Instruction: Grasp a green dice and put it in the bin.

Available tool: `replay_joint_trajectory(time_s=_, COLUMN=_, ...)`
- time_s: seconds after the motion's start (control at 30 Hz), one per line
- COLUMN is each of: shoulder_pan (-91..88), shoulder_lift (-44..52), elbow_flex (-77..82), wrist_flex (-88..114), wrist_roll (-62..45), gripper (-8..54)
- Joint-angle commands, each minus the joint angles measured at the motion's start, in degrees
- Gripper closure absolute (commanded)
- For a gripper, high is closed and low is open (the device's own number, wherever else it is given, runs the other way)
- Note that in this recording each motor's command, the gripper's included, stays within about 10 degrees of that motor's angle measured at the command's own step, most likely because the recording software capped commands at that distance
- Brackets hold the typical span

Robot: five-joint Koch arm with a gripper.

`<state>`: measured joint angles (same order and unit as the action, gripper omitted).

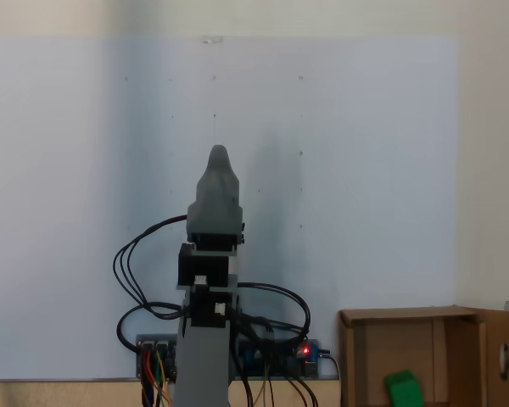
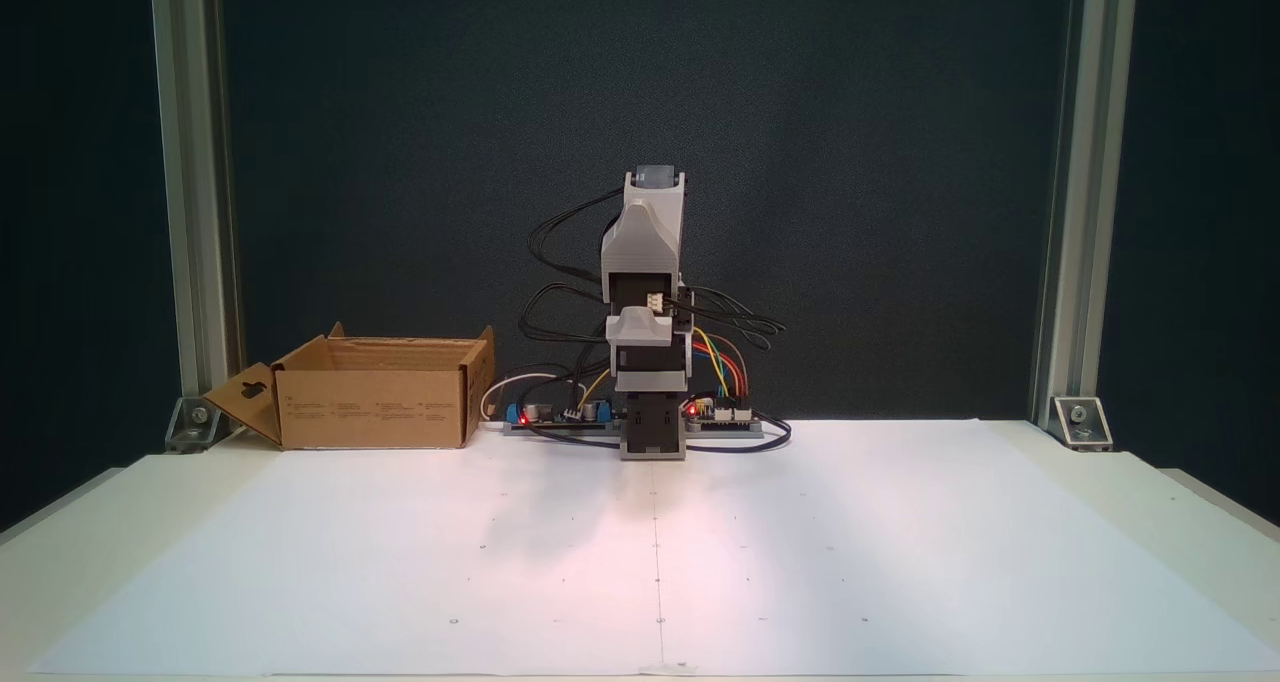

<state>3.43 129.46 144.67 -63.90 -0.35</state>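
The green dice (image 1: 403,390) lies inside the bin (image 1: 407,326), a brown cardboard box at the lower right of a fixed view. In the other fixed view the bin (image 2: 375,402) stands at the back left of the table, its flaps up, and its walls hide the inside. The grey arm (image 2: 648,312) is folded upright over its base, well apart from the bin. My gripper (image 1: 218,158) shows as one tapered grey tip pointing away from the base, with nothing in it. Its jaws line up one behind the other, so no gap can be read.
White paper (image 2: 800,542) covers the table in front of the arm. Circuit boards with red lights (image 2: 560,417) and loose cables sit beside the base. Metal frame posts (image 2: 1075,212) stand at both back corners.
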Motion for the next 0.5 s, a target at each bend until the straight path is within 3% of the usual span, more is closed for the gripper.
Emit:
replay_joint_trajectory(time_s=0.0, shoulder_pan=0.1, shoulder_lift=5.9, elbow_flex=-1.1, wrist_flex=-8.2, wrist_roll=-1.1, gripper=0.8)
replay_joint_trajectory(time_s=0.47, shoulder_pan=-0.1, shoulder_lift=5.9, elbow_flex=1.3, wrist_flex=-8.4, wrist_roll=-1.1, gripper=0.8)
